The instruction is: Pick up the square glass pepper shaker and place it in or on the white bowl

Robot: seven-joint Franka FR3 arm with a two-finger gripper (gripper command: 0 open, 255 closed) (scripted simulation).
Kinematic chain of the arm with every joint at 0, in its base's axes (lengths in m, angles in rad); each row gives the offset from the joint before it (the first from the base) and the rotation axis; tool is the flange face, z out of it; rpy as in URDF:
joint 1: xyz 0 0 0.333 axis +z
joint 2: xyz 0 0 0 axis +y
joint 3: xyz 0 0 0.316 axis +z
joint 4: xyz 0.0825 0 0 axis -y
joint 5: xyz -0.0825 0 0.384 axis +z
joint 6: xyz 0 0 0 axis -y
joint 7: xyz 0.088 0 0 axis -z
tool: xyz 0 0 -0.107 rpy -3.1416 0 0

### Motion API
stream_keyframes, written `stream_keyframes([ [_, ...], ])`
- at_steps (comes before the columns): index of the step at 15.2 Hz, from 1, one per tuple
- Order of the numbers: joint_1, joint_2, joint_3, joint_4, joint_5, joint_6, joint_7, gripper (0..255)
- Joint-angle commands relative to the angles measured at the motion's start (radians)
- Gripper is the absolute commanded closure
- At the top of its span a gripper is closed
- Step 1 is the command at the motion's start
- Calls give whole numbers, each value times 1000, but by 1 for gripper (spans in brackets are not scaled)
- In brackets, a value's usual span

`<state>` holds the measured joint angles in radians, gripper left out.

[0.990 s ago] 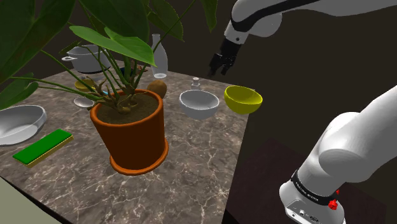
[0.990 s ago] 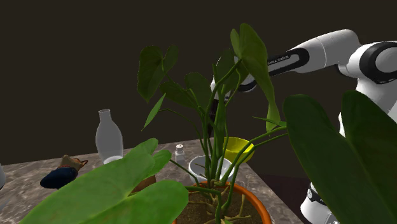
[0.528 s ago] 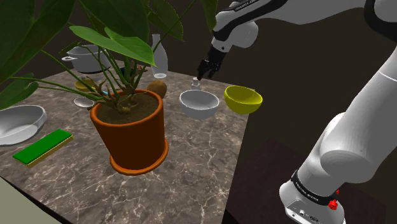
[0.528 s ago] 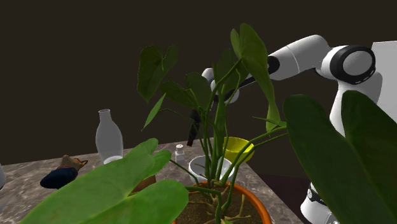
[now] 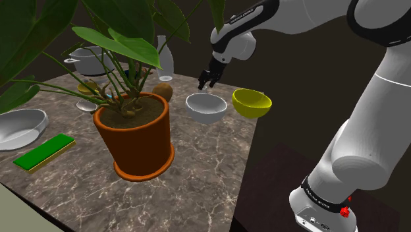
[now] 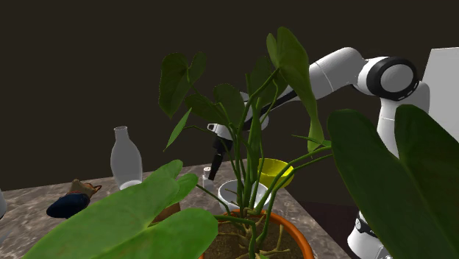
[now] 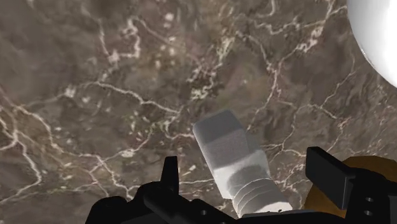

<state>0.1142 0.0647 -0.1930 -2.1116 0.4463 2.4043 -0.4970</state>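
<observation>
The pepper shaker (image 7: pixel 230 156) is a small square pale-grey bottle with a ribbed cap, standing on the marble table (image 7: pixel 95 83). My gripper (image 7: pixel 248 178) is open and has come down around it, one black finger (image 7: pixel 168 173) on each side, neither touching it. In the shoulder view the gripper (image 5: pixel 205 83) hangs at the table's far edge, just behind the white bowl (image 5: pixel 206 107). In the second exterior view the gripper (image 6: pixel 212 173) sits right at the shaker (image 6: pixel 207 179), with the white bowl (image 6: pixel 237 193) partly behind plant stems.
A yellow bowl (image 5: pixel 251 103) stands beside the white bowl. A brown rounded object (image 5: pixel 163 91) lies close to the shaker. A large potted plant (image 5: pixel 135 135) fills the table's middle. A glass bottle (image 5: pixel 164 58), a lidded pot (image 5: pixel 89 59), another white bowl (image 5: pixel 20 126) and a green block (image 5: pixel 44 151) stand farther off.
The arm has swung toward the shoulder view's left and lowered, bringing the open gripper from above the yellow bowl down around the shaker. Nothing on the table has moved.
</observation>
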Motion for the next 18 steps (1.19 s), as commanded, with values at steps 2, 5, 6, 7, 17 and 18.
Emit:
stream_keyframes([
  [2,2,21,3,3,12,17,-8,0],
  [5,2,21,3,3,12,17,-8,0],
  [6,2,21,3,3,12,17,-8,0],
  [7,2,21,3,3,12,17,-8,0],
  [17,2,21,3,3,12,17,-8,255],
  [18,2,21,3,3,12,17,-8,255],
])
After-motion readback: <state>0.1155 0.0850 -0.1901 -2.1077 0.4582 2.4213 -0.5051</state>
